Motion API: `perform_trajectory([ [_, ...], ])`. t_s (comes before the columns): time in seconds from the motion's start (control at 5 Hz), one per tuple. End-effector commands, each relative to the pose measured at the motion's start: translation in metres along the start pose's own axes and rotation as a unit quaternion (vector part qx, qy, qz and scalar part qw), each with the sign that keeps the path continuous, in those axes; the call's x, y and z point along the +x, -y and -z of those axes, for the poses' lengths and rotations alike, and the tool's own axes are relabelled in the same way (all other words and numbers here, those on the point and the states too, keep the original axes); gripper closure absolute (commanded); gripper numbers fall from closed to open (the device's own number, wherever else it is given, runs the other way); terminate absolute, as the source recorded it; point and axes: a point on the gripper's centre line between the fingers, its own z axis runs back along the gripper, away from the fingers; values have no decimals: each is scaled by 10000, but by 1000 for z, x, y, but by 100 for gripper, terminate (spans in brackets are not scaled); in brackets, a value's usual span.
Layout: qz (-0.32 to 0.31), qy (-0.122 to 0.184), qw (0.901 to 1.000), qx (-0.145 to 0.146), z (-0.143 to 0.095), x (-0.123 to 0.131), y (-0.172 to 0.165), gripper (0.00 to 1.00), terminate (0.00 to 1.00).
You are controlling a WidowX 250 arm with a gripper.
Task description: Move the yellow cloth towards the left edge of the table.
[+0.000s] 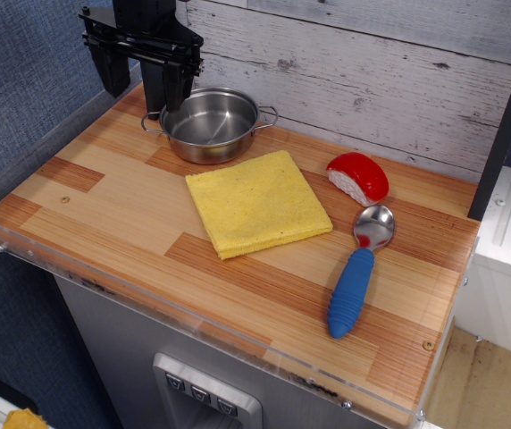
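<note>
A wooden table (104, 223) with a clear rim, seen from above its near edge. At far left, a black gripper (139, 89) hangs upright above the table's far left corner, jaws parted wide and holding nothing, fingertips pointing down beside a steel pot (211, 125). Just nearer than the pot, at the table's middle, the yellow cloth (257, 203) lies flat, untouched. Right of it sit a red-and-white wedge (359, 178) and a blue-handled spoon (359, 273). The task looks not yet begun: the reach is the step in hand. Next, the gripper must travel right and nearer, descend onto the cloth, pinch it, then drag it left.
</note>
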Motion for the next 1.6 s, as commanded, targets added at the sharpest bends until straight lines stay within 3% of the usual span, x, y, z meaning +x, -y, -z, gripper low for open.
perform_trajectory([
  [0.0, 0, 0, 10000, 0, 0, 0, 0, 0, 0],
  [0.4, 1135, 74, 9934, -131, -1, -1, 40, 0, 0],
  [0.6, 1823, 48, 9825, -368, 10, 1, 67, 0, 0],
  [1.0, 3619, 233, 9298, -622, 40, -8, 104, 0, 0],
  [1.2, 3910, 106, 9164, -848, 54, -16, 114, 0, 0],
  [1.4, 3846, 69, 9185, -919, 67, -25, 122, 0, 0],
])
